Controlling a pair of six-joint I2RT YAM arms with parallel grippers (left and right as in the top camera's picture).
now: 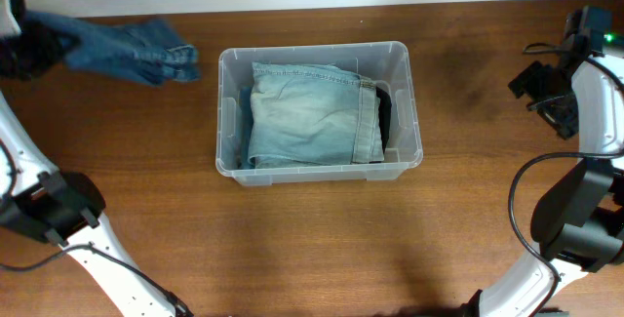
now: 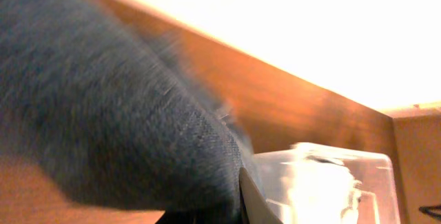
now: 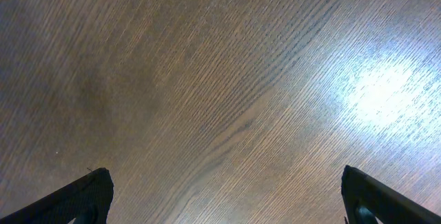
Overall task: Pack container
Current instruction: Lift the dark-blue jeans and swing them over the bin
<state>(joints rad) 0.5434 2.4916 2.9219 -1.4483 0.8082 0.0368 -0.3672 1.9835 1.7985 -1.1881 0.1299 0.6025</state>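
Dark jeans (image 1: 132, 52) are clasped by the left gripper (image 1: 44, 44) at the desk's far-left corner. Light jeans (image 1: 312, 112) are packed in the container (image 1: 222, 112). The right gripper (image 3: 224, 182) is spread wide.

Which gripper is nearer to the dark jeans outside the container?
Left. The left gripper meets the dark jeans' left end; the right gripper is far off, beyond the container.
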